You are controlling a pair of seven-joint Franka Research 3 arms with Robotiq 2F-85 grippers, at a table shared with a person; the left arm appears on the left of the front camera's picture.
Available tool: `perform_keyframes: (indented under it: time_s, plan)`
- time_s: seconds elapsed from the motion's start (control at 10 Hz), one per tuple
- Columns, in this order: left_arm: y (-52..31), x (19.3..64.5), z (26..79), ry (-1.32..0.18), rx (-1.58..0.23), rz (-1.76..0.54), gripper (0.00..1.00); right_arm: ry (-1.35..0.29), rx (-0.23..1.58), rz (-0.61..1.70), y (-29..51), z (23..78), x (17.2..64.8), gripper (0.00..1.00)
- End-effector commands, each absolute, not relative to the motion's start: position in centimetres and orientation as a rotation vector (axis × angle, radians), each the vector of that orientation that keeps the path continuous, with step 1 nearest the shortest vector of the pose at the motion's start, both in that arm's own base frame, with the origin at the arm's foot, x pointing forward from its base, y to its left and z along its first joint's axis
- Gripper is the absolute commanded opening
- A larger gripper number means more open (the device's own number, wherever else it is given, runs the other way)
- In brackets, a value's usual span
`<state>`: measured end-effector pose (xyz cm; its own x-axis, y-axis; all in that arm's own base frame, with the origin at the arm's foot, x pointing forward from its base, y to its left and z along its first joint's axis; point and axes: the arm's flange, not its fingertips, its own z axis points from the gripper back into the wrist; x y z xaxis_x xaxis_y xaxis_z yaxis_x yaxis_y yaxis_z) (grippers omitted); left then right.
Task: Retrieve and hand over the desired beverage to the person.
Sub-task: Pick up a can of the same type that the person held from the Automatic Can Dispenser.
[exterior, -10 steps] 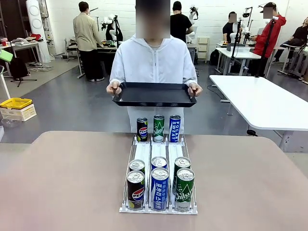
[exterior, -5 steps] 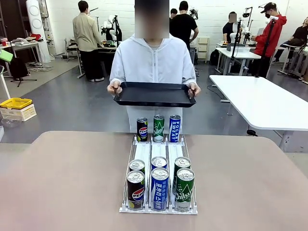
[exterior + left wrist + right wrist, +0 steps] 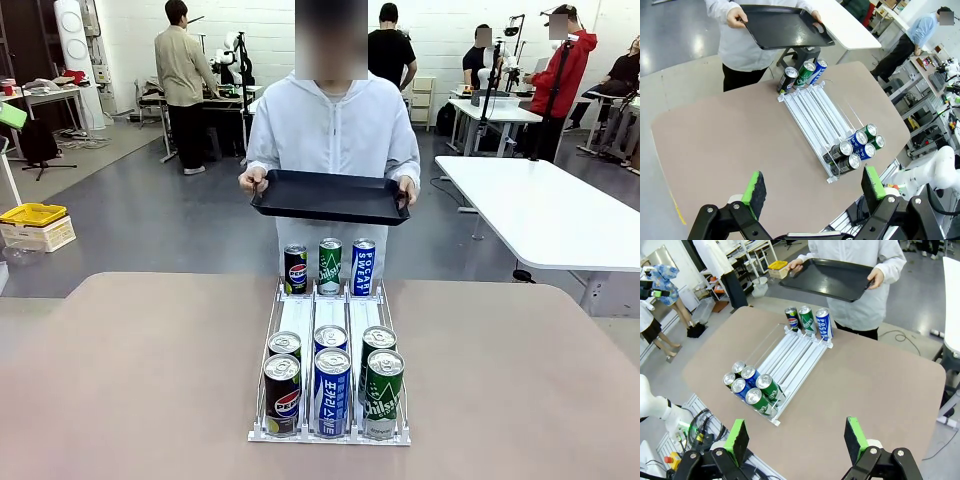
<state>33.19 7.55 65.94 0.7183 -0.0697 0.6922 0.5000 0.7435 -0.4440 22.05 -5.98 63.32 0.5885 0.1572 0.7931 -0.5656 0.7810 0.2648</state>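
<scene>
Brown worktop (image 3: 150, 370) is seen bare ahead of both sets of jaws, nothing being set between them and the white rack (image 3: 330, 318), where six cans (image 3: 332, 392) are held at the end nearer the jaws and three cans (image 3: 329, 266) at the far end. Past the rack a black tray (image 3: 330, 197) is held by the person (image 3: 335, 130), found shifted slightly toward the robot's right since the earlier frame. Both the left jaws and the right jaws are spread wide, green pads (image 3: 756, 189) apart, with nothing gripped or touched.
</scene>
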Motion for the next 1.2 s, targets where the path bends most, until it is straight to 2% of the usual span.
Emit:
perform_keyframes:
  time_s: [0.0,1.1]
  plan:
    - [7.59,33.25,65.93,-0.716,-0.677,-0.359,1.0,-0.844,0.555,0.464,-5.89,63.29,22.16,1.0]
    - [7.59,33.25,65.93,-0.716,-0.677,-0.359,1.0,-0.844,0.555,0.464,-5.89,63.29,22.16,1.0]
